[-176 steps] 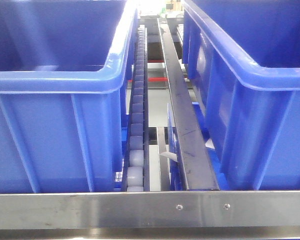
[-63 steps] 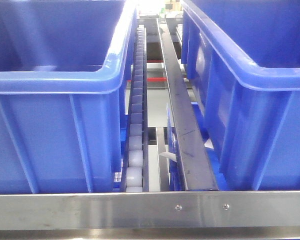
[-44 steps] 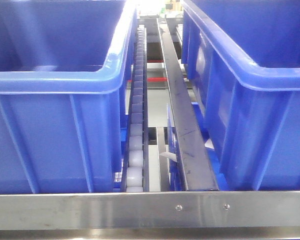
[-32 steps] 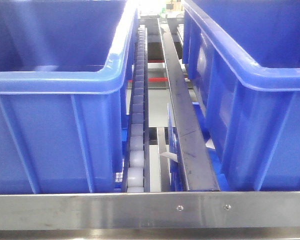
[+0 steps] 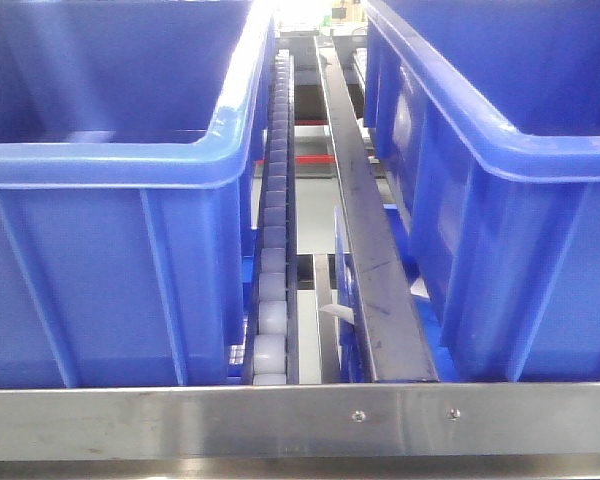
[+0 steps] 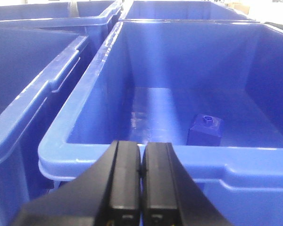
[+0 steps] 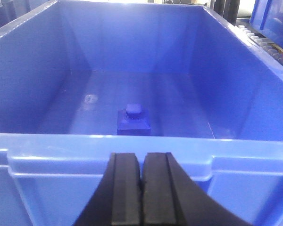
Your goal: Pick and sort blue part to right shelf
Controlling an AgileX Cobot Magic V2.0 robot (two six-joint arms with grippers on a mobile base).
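A small blue part rests on the floor of a blue bin in the left wrist view. My left gripper is shut and empty, just outside that bin's near rim. The right wrist view shows another blue part with a raised knob lying in a blue bin. My right gripper is shut, empty, in front of this bin's near wall. The front view holds the right shelf: steel front rail, white roller track, and two large blue bins. No gripper appears in that view.
A dark steel guide bar runs between the bins beside the roller track. More blue bins stand to the left in the left wrist view. A roller track shows at the right edge of the right wrist view.
The front view wobbles by a few pixels; nothing on the shelf has moved.
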